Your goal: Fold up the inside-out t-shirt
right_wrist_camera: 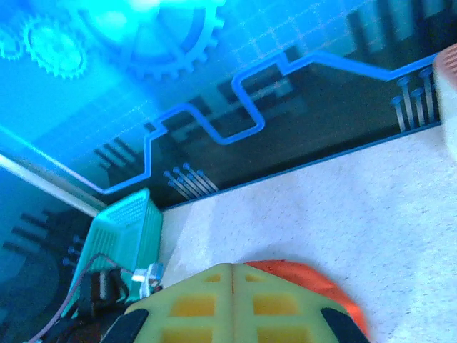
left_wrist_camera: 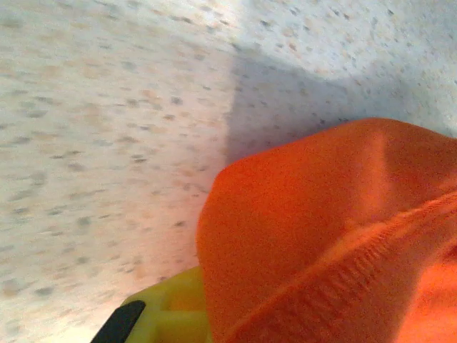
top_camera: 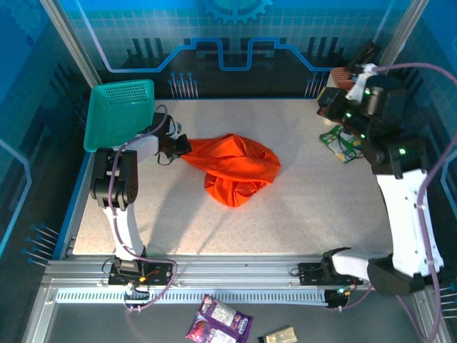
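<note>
Left gripper (top_camera: pixel 176 146) is clamped tight on the left tip of the inside-out t-shirt (top_camera: pixel 234 168); in its wrist view orange fabric drapes over the yellow finger pad (left_wrist_camera: pixel 171 311). The shirt sits as a bunched heap centre-left on the table (top_camera: pixel 321 214), tapering to a point at that gripper with the bulk lying to its right. Right gripper (right_wrist_camera: pixel 232 279) is raised at the far right, well apart from the shirt, pads pressed together with nothing between them.
</note>
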